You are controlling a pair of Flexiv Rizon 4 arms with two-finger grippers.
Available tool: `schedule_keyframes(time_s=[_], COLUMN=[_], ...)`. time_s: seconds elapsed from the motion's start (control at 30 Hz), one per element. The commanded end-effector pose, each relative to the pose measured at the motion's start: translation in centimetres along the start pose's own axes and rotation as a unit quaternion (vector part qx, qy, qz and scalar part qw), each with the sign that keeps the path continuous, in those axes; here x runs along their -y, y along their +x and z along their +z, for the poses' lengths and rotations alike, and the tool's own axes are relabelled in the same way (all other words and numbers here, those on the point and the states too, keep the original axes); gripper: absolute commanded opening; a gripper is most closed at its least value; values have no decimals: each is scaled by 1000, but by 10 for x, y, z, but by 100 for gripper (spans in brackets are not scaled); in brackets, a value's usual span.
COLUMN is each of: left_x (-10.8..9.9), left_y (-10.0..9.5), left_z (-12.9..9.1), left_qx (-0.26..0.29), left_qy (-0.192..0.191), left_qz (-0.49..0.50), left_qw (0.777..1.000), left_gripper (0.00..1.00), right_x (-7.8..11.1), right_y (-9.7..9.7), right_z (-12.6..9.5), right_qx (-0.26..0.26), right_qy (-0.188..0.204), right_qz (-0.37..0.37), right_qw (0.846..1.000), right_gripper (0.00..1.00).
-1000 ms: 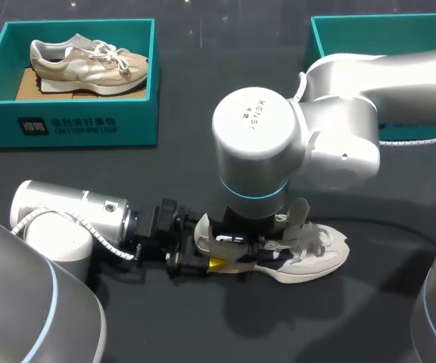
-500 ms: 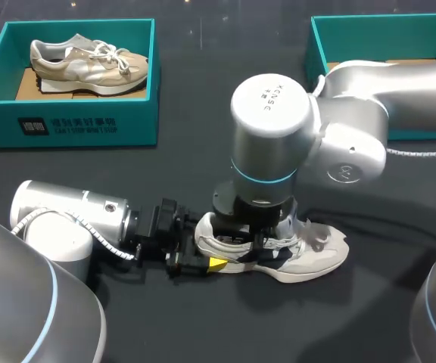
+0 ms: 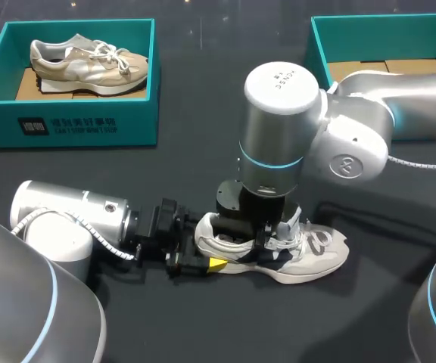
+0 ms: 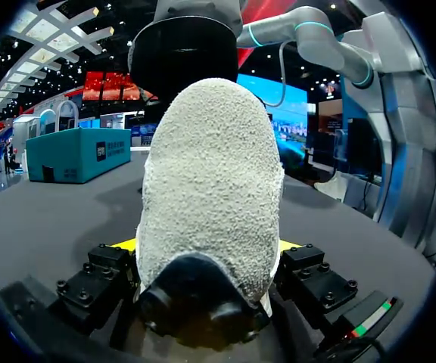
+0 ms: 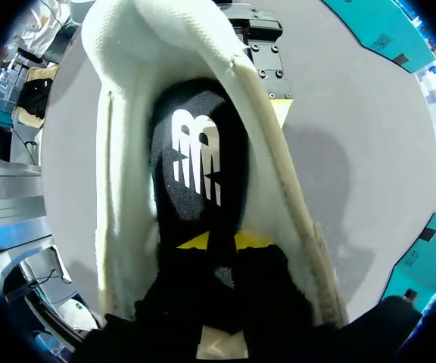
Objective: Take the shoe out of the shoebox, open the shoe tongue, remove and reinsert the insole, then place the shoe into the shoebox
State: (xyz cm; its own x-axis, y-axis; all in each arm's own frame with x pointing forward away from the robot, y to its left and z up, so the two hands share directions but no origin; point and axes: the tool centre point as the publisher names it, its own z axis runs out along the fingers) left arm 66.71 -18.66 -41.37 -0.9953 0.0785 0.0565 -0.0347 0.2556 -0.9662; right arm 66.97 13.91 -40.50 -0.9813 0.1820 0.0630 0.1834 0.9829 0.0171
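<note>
Head view, left gripper (image 3: 207, 258) clamps shoe (image 3: 320, 253) heel, right gripper (image 5: 212, 242) inside, grip unclear, its arm (image 3: 354, 144) overlapping upper-right shoebox (image 3: 369, 26), second shoe (image 3: 82, 60) upper left.

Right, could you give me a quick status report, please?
Left gripper shut on shoe heel. Right gripper down inside shoe, over insole, grip unclear. Nothing seen blocking.

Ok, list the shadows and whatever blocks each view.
Head view: the right arm hides the middle of the shoe, and a soft shadow lies on the table beside it. Left wrist view: the shoe's heel fills the middle of it. Right wrist view: the shoe shadows the table alongside.
</note>
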Motion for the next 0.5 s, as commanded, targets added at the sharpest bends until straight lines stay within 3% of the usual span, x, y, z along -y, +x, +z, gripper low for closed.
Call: schedule_keyframes(time_s=[0.03, 0.27, 0.5], left_x=[-2, -2, -2], left_y=[-2, -2, -2], left_z=[2, 2, 2], left_qx=[1, 1, 1], left_qy=[-1, -1, -1], left_qz=[0, 0, 0], left_qw=[1000, 1000, 1000], left_gripper=[0, 0, 0], right_x=[2, 3, 11], right_y=[13, 19, 22], right_z=[28, 25, 9], right_qx=[-3, 4, 56], right_qy=[-2, -3, -47], right_qz=[4, 9, 3], right_qw=[1000, 1000, 997], right_gripper=[0, 0, 0])
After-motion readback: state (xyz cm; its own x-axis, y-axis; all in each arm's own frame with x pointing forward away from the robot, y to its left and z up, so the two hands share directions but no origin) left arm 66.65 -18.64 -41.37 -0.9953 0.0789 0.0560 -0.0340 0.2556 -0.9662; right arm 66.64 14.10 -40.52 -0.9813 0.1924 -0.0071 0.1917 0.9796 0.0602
